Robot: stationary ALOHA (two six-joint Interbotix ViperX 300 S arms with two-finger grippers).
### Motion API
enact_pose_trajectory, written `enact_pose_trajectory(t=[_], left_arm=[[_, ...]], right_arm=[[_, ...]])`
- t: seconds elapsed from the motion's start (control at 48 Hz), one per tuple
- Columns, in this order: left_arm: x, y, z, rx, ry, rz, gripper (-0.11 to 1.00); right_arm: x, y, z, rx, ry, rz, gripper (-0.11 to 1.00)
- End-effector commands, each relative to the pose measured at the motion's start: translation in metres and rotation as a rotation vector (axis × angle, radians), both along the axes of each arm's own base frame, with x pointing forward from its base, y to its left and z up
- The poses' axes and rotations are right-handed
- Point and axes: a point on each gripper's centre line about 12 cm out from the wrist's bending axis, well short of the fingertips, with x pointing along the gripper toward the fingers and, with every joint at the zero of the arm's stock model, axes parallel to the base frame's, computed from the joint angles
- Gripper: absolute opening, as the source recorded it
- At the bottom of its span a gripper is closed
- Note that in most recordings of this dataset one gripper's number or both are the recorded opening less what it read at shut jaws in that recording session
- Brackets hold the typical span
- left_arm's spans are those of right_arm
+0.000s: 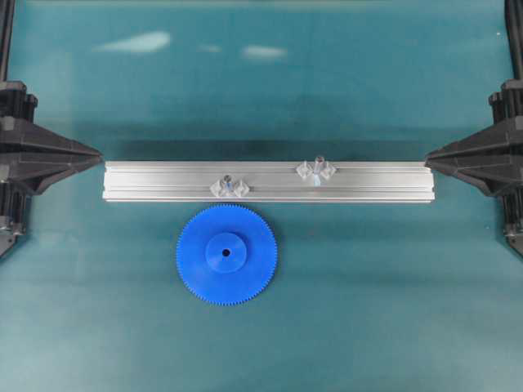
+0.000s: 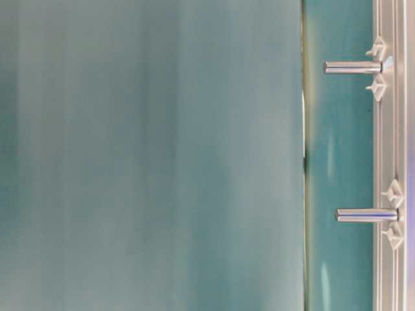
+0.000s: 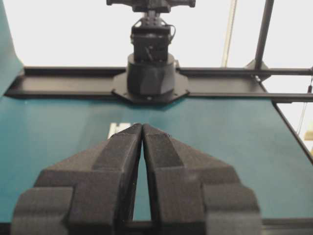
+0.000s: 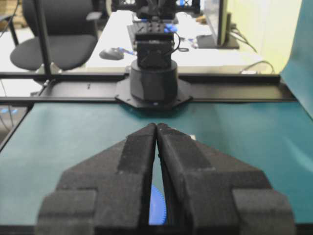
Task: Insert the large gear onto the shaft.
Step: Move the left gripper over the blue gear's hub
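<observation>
Large gear (image 1: 226, 255) flat beside rail (image 1: 368, 181) — both hands (image 1: 96, 153) (image 1: 431, 158) clenched, empty, well apart.

Large gear (image 1: 226, 255): bright blue plastic, fine teeth all round the rim, raised round hub with a small dark centre hole. Lies flat on the table, just in front of the rail, nothing touching it; a blue sliver of it also shows in the right wrist view (image 4: 157, 211). Two look-alike pegs stand upright on the rail, each flanked by clear diamond-shaped pieces. Shaft (image 1: 230, 181) is the nearer one, bare, just beyond the gear's far edge; at table level (image 2: 366, 215) it reads as a slim metallic pin.
</observation>
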Motion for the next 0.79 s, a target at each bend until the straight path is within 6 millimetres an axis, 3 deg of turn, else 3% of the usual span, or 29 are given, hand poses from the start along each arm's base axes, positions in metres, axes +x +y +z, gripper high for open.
enact_pose_trajectory(t=[0.0,0.125,0.187,0.458,0.771], left_arm=[[0.004,-0.004,0.022,0.000,-0.025,-0.020,0.11],[0.007,-0.004,0.016,-0.003,0.046,-0.019,-0.01],[0.006,-0.003,0.013,-0.004,0.066,-0.017,-0.01],[0.015,-0.004,0.005,-0.065,0.132,-0.019,-0.01],[0.042,-0.006,-0.023,-0.141,0.352,-0.014,-0.01]], right_arm=[[0.004,-0.001,0.010,0.009,-0.020,-0.003,0.16],[0.009,-0.001,0.010,0.030,0.018,-0.005,0.04],[0.010,-0.001,0.006,0.040,0.046,-0.003,0.02],[0.009,-0.001,-0.005,0.077,0.090,-0.004,0.01],[0.006,-0.001,-0.023,0.114,0.226,-0.009,0.01]])
